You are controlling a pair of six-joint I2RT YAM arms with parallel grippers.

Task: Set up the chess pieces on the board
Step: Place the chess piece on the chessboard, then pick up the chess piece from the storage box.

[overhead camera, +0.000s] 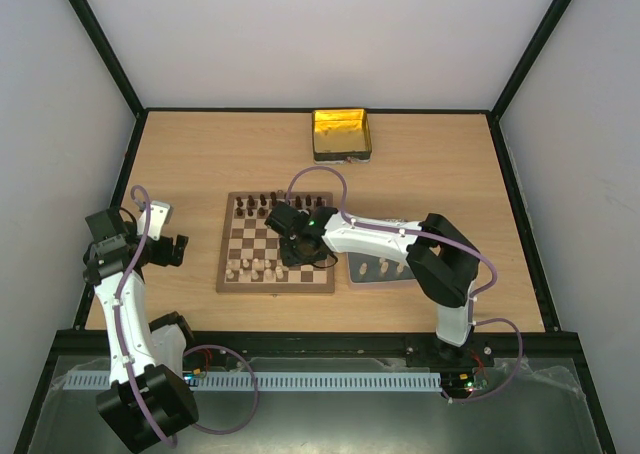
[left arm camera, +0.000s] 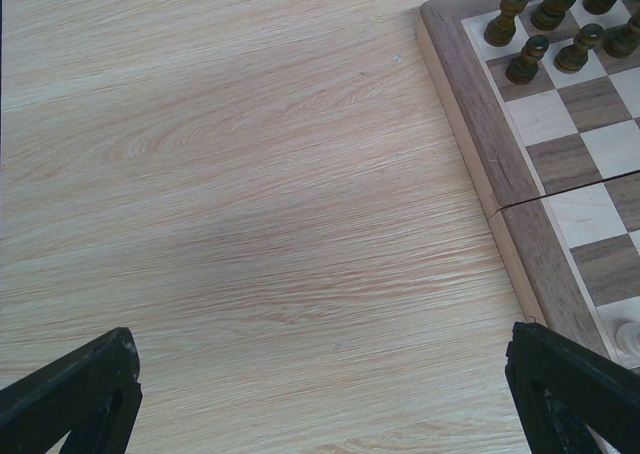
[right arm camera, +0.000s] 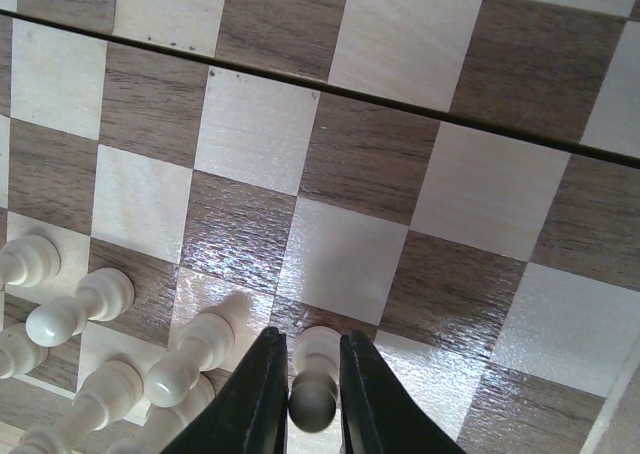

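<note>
The board (overhead camera: 275,288) lies mid-table, with dark chess pieces (overhead camera: 262,206) along its far rows and cream ones (overhead camera: 255,268) in its near rows. My right gripper (overhead camera: 290,254) reaches over the board's near right part. In the right wrist view its jaws (right arm camera: 310,336) sit tight around a cream pawn (right arm camera: 313,402) that stands upright on a square, beside other cream pieces (right arm camera: 200,354). My left gripper (left arm camera: 320,374) hovers open over bare table left of the board's border (left arm camera: 470,94), holding nothing. Dark pawns (left arm camera: 527,59) show at its upper right.
A grey tray (overhead camera: 360,274) with a few cream pieces lies right of the board, partly under my right arm. A yellow-gold tin (overhead camera: 342,134) stands at the table's back. Black frame rails edge the table.
</note>
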